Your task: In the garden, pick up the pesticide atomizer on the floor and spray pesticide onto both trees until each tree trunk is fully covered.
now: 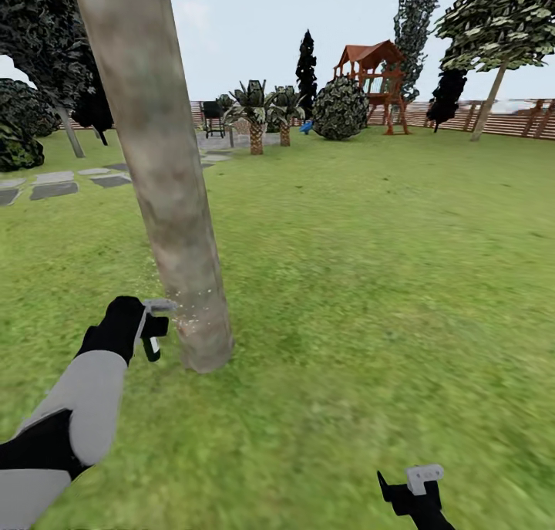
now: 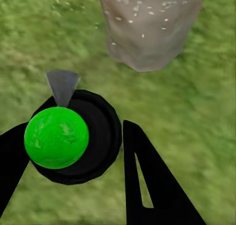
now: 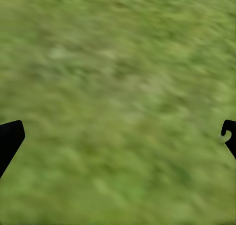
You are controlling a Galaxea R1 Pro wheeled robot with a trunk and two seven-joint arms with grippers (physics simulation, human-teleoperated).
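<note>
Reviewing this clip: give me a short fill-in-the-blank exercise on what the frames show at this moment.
1. The left gripper is shut on the ____.
2. White specks dot the tree trunk near its ____.
3. The right gripper hangs over bare ____ with its jaws apart.
4. The atomizer has a round cap coloured ____.

Missing words: atomizer; base; grass; green

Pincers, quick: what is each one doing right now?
Left pincer: closed on the atomizer, at the tree trunk.
Right pincer: open, empty, over grass.
</note>
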